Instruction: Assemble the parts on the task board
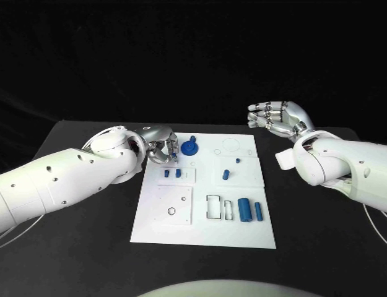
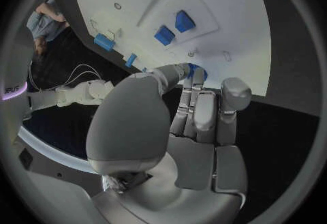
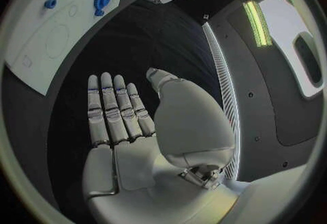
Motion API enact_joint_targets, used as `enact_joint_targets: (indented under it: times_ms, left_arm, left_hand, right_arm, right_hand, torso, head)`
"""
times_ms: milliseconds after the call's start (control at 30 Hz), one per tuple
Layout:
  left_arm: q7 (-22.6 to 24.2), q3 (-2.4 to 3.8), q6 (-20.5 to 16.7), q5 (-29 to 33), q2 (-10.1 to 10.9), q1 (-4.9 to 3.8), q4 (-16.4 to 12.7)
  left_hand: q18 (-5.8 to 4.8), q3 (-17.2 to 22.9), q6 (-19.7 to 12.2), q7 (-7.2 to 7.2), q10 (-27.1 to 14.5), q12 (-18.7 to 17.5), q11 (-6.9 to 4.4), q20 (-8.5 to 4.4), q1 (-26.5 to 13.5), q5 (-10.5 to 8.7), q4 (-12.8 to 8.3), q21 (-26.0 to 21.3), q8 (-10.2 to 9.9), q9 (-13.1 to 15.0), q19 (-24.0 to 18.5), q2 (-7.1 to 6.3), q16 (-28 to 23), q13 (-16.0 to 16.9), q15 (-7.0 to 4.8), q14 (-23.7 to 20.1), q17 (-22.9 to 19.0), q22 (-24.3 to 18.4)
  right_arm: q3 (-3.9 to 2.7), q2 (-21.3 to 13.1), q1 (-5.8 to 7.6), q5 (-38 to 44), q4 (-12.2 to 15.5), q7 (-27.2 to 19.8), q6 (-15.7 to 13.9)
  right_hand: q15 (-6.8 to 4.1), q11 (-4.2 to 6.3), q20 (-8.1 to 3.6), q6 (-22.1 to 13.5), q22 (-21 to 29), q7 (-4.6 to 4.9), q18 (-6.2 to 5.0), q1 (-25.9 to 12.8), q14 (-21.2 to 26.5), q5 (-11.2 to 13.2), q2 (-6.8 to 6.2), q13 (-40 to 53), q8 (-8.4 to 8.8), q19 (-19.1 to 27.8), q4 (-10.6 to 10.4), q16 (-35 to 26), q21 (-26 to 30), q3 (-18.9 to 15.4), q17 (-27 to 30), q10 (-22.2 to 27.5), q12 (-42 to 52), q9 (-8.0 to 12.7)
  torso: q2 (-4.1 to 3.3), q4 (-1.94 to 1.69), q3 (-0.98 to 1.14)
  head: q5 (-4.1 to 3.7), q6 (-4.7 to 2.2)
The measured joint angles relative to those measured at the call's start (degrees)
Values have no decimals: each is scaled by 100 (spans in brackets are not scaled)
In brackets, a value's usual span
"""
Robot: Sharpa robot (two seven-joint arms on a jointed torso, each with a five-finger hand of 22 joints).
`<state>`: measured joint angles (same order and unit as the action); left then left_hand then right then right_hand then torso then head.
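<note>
black table (image 1: 86,247) under a dark backdrop, with the white task board (image 1: 166,232) lying flat in the middle, its long side running near to far.

the left arm reaches in from the left and bends its left hand (image 1: 158,143) down over the board's far left corner. its fingers (image 2: 204,107) are curled together with the tips just above the board, and a small blue piece (image 2: 198,70) shows right at the fingertips; whether it is pinched or just touched cannot be told.

the right hand (image 1: 278,117) is held up past the board's far right corner, well apart from it, palm open, fingers (image 3: 112,107) straight and side by side, nothing in it.

no readable writing shows on the board, only outlined circles and rectangles.

parts on the board: a round blue wheel (image 1: 191,147) just right of the left hand at the far edge; a small blue peg (image 1: 238,161) and a blue block (image 1: 225,176) toward the middle right; two small blue blocks (image 1: 172,174) side by side left of centre; and a blue cylinder (image 1: 246,208) with a thinner blue pin (image 1: 258,211) just beside it on the near right, both lying with their long axes near to far.
</note>
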<state>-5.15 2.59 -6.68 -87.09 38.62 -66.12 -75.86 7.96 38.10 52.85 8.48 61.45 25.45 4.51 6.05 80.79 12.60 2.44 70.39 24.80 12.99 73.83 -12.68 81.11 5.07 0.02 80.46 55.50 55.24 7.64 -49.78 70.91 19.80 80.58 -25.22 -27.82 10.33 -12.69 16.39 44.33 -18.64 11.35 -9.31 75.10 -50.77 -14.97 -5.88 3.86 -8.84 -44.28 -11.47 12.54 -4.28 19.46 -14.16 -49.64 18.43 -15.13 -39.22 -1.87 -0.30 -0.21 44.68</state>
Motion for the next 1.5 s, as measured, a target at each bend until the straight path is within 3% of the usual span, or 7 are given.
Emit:
enact_joint_targets:
  times_ms: [1500]
  left_arm:
    - [-48,-19,316,50,-211,37,273]
  left_hand:
    - [0,0,19,-20,20,-34,-20,-1,-21,0,0,0,-21,-3,-1,-21,0,2,0,-1,-54,2]
  right_arm:
    - [0,20,-13,-1,-8,-9,1]
  right_hand:
    - [0,0,0,0,-1,0,0,0,0,0,0,0,0,0,0,0,-1,0,-1,0,0,0]
  torso:
    - [-3,6,0]
  head:
    - [30,23]
